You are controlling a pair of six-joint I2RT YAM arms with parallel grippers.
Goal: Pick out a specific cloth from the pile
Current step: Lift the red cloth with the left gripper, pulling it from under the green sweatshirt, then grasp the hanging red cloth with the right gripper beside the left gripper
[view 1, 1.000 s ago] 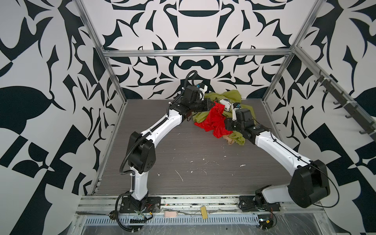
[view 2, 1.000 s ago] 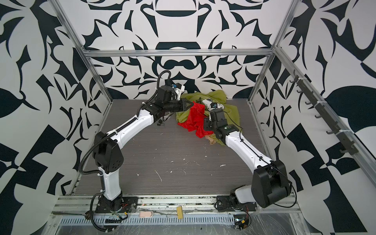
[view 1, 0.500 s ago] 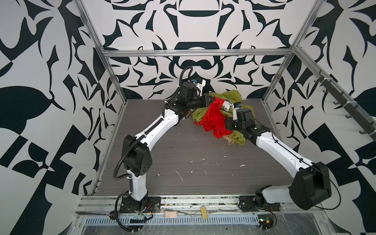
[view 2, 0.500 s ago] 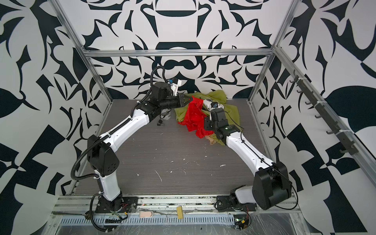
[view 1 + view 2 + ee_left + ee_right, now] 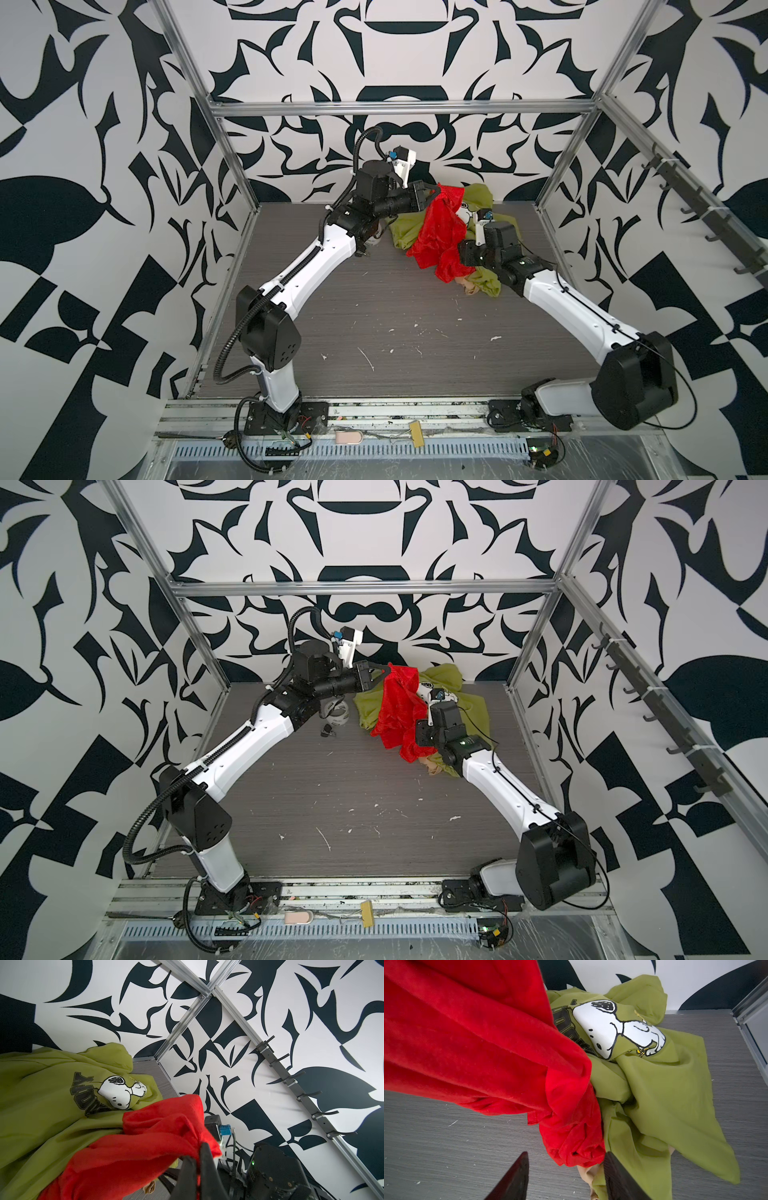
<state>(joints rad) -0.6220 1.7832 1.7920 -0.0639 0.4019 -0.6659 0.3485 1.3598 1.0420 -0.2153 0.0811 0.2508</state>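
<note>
pinching the red cloth [image 5: 436, 237] by its top edge, the left gripper [image 5: 433, 193] is clamped tight and holds it raised — the rest drapes down over the pile [image 5: 482, 199] at the far end of the table [image 5: 374, 316]. the right gripper [image 5: 566, 1155] stands with jaws apart, the cloth's lower bunch at its tips.

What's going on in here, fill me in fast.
The left pincer is shut on the upper edge of the red cloth, holding it raised above the pile at the back of the table. The cloth drapes down across the green shirt, and its lower end is bunched next to a tan cloth. The right pincer is open, low at that bunched end, gripping nothing.
</note>
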